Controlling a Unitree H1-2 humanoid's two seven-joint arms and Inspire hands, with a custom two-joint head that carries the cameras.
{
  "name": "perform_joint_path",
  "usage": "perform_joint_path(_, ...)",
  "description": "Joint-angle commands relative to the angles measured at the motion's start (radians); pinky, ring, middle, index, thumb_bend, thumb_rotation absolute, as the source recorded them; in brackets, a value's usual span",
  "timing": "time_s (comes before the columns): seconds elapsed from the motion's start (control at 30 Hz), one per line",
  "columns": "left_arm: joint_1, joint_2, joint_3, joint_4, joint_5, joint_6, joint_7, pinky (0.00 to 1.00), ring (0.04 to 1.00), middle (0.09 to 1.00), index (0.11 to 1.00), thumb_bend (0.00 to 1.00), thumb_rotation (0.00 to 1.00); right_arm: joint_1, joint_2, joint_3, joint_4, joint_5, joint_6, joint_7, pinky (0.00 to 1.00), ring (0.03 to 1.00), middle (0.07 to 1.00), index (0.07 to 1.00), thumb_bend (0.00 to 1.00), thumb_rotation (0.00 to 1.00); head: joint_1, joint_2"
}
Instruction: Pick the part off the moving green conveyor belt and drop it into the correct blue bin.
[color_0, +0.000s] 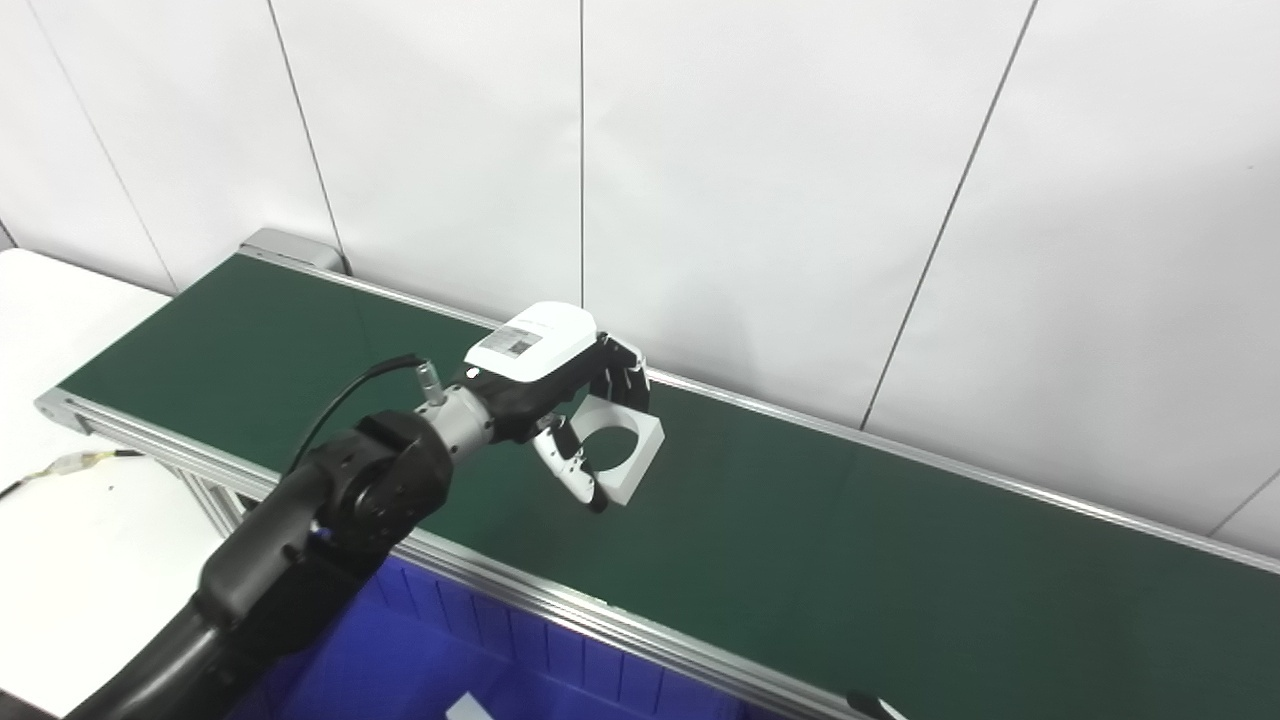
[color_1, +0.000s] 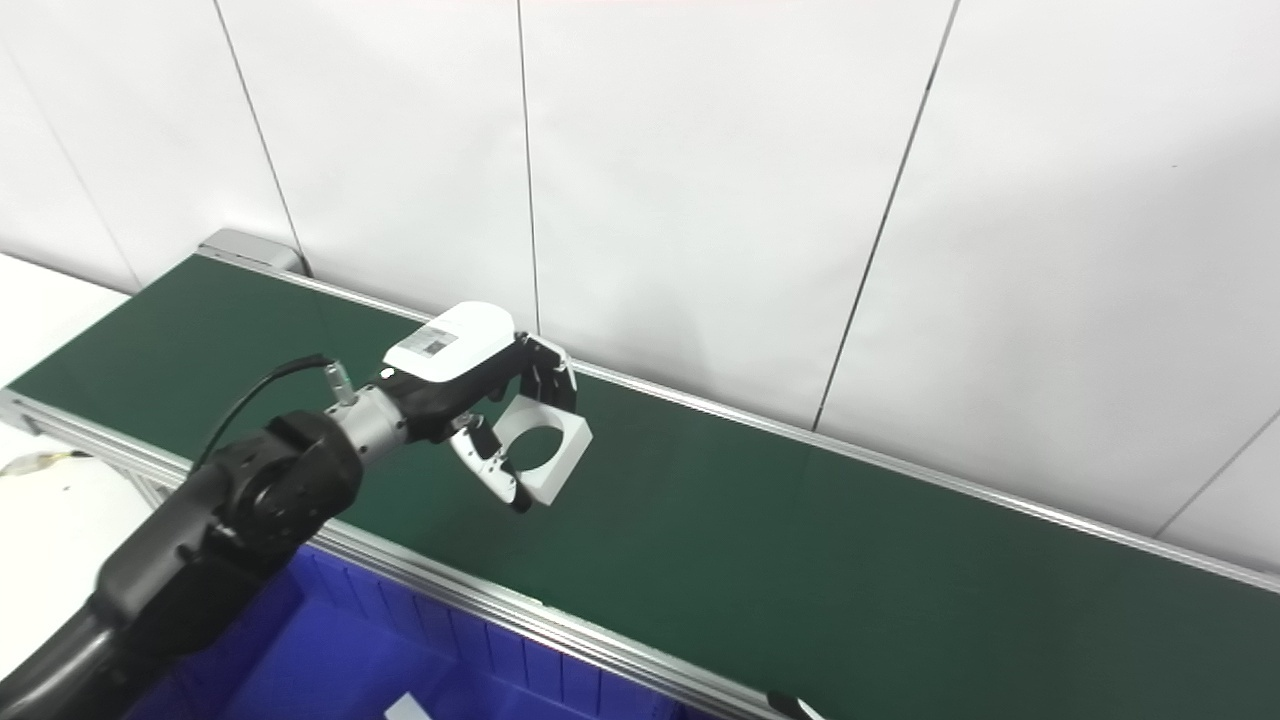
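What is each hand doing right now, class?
Left hand: closed on the white part, above the belt.
Right hand: out of view.

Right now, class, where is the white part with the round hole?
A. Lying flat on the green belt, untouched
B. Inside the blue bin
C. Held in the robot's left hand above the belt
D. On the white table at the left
C: the left hand has its fingers closed around the white part, over the green belt.
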Motion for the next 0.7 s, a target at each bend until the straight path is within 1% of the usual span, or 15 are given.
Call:
perform_joint_path(0.0, -0.005, 0.009, 0.031, -0.066, -0.018, 0.031, -0.012, 0.36, 0.384, 0.474, 0.529, 0.50, 0.00, 0.004, 0.005, 0.001, -0.044, 0.005, -0.017, -0.002, 0.53, 0.637, 0.730, 0.819, 0.59, 0.73, -0.005, 0.008)
perform_joint_path(0.1, 0.026, -0.006, 0.046, -0.106, -0.033, 0.051, -0.022, 0.34, 0.373, 0.462, 0.532, 0.50, 0.00, 0.008, 0.003, 0.002, -0.054, 0.002, -0.005, 0.001, 0.53, 0.642, 0.734, 0.822, 0.59, 0.73, -0.008, 0.015)
perform_joint_path(0.17, 0.045, -0.017, 0.051, -0.124, -0.038, 0.058, -0.020, 0.33, 0.369, 0.458, 0.531, 0.50, 0.00, 0.011, 0.002, 0.002, -0.067, 0.003, 0.003, 0.004, 0.53, 0.644, 0.735, 0.823, 0.59, 0.72, -0.017, 0.039)
perform_joint_path(0.23, 0.066, -0.034, 0.058, -0.141, -0.053, 0.069, -0.018, 0.32, 0.370, 0.452, 0.526, 0.50, 0.00, 0.014, 0.002, 0.003, -0.076, 0.007, 0.008, 0.008, 0.54, 0.645, 0.736, 0.824, 0.58, 0.71, -0.018, 0.041)
perform_joint_path(0.3, 0.094, -0.057, 0.063, -0.162, -0.059, 0.084, -0.014, 0.32, 0.371, 0.449, 0.526, 0.50, 0.00, 0.015, 0.000, 0.003, -0.084, 0.010, 0.011, 0.011, 0.54, 0.648, 0.737, 0.826, 0.58, 0.71, -0.027, 0.072)
perform_joint_path(0.37, 0.121, -0.080, 0.069, -0.180, -0.071, 0.091, -0.008, 0.31, 0.368, 0.450, 0.528, 0.50, 0.00, 0.015, 0.000, 0.003, -0.092, 0.011, 0.019, 0.014, 0.54, 0.651, 0.740, 0.827, 0.57, 0.70, -0.028, 0.081)
perform_joint_path(0.4, 0.131, -0.092, 0.074, -0.189, -0.085, 0.098, -0.009, 0.31, 0.369, 0.451, 0.528, 0.50, 0.00, 0.016, 0.000, 0.003, -0.099, 0.011, 0.026, 0.015, 0.55, 0.652, 0.741, 0.827, 0.57, 0.69, -0.025, 0.103)
perform_joint_path(0.43, 0.137, -0.100, 0.078, -0.195, -0.093, 0.102, -0.011, 0.30, 0.369, 0.448, 0.527, 0.50, 0.00, 0.016, 0.000, 0.003, -0.104, 0.011, 0.032, 0.016, 0.55, 0.654, 0.743, 0.828, 0.57, 0.69, -0.025, 0.103)
perform_joint_path(0.47, 0.152, -0.114, 0.080, -0.208, -0.101, 0.115, -0.016, 0.29, 0.367, 0.447, 0.527, 0.50, 0.00, 0.017, 0.000, 0.002, -0.115, 0.012, 0.042, 0.017, 0.56, 0.659, 0.745, 0.830, 0.57, 0.69, -0.022, 0.139)
perform_joint_path(0.5, 0.161, -0.122, 0.081, -0.217, -0.105, 0.123, -0.020, 0.29, 0.366, 0.446, 0.527, 0.50, 0.00, 0.017, 0.000, 0.001, -0.123, 0.013, 0.050, 0.018, 0.56, 0.661, 0.746, 0.830, 0.57, 0.69, -0.022, 0.139)
perform_joint_path(0.53, 0.177, -0.131, 0.081, -0.228, -0.117, 0.129, -0.023, 0.28, 0.365, 0.446, 0.527, 0.50, 0.00, 0.018, -0.001, 0.001, -0.136, 0.013, 0.060, 0.019, 0.56, 0.663, 0.748, 0.831, 0.57, 0.69, -0.021, 0.173)
perform_joint_path(0.57, 0.187, -0.136, 0.080, -0.235, -0.125, 0.134, -0.025, 0.29, 0.364, 0.448, 0.529, 0.50, 0.00, 0.019, -0.002, 0.000, -0.145, 0.014, 0.067, 0.021, 0.57, 0.671, 0.751, 0.835, 0.56, 0.69, -0.021, 0.173)
perform_joint_path(0.6, 0.204, -0.145, 0.082, -0.246, -0.140, 0.143, -0.026, 0.29, 0.364, 0.449, 0.529, 0.50, 0.00, 0.018, -0.003, -0.002, -0.154, 0.013, 0.073, 0.021, 0.57, 0.674, 0.752, 0.837, 0.56, 0.69, -0.016, 0.205)
perform_joint_path(0.63, 0.215, -0.150, 0.083, -0.253, -0.150, 0.150, -0.027, 0.30, 0.368, 0.453, 0.530, 0.50, 0.00, 0.018, -0.004, -0.004, -0.161, 0.012, 0.077, 0.022, 0.58, 0.677, 0.753, 0.838, 0.56, 0.70, -0.016, 0.205)
perform_joint_path(0.67, 0.229, -0.153, 0.083, -0.261, -0.154, 0.154, -0.024, 0.31, 0.370, 0.456, 0.531, 0.50, 0.00, 0.016, -0.006, -0.007, -0.166, 0.012, 0.078, 0.023, 0.58, 0.679, 0.753, 0.839, 0.56, 0.70, -0.007, 0.229)
